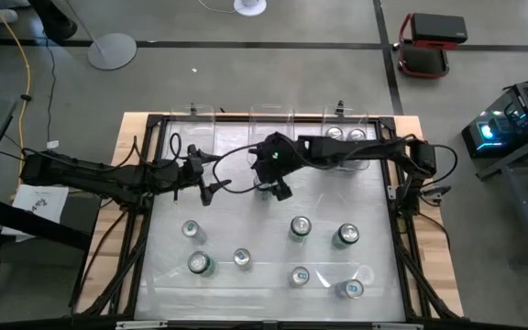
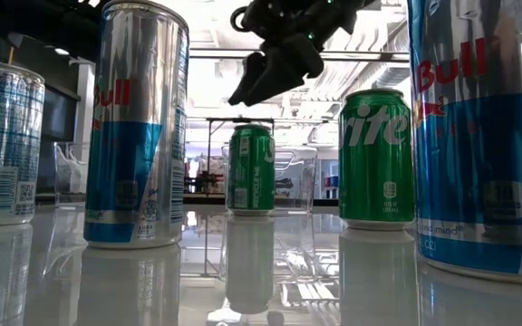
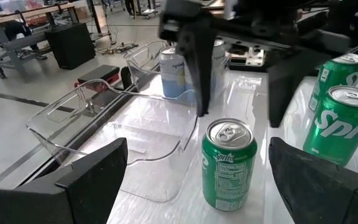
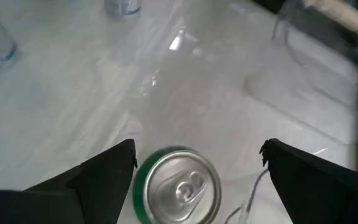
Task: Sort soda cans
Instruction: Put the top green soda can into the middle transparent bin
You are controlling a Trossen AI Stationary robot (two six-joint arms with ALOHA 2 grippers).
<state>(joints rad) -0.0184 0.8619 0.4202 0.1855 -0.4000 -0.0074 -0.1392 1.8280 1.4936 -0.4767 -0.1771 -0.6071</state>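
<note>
Spread wide, the right gripper hangs directly above a green aluminium soda can near the table's far edge, poised for pickup, needing descent and closing, while the left gripper, also open, waits beside it.

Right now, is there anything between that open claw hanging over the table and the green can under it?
No. In the right wrist view the right gripper hangs open above the green can, with only air between. The low view shows the same gap.
</note>
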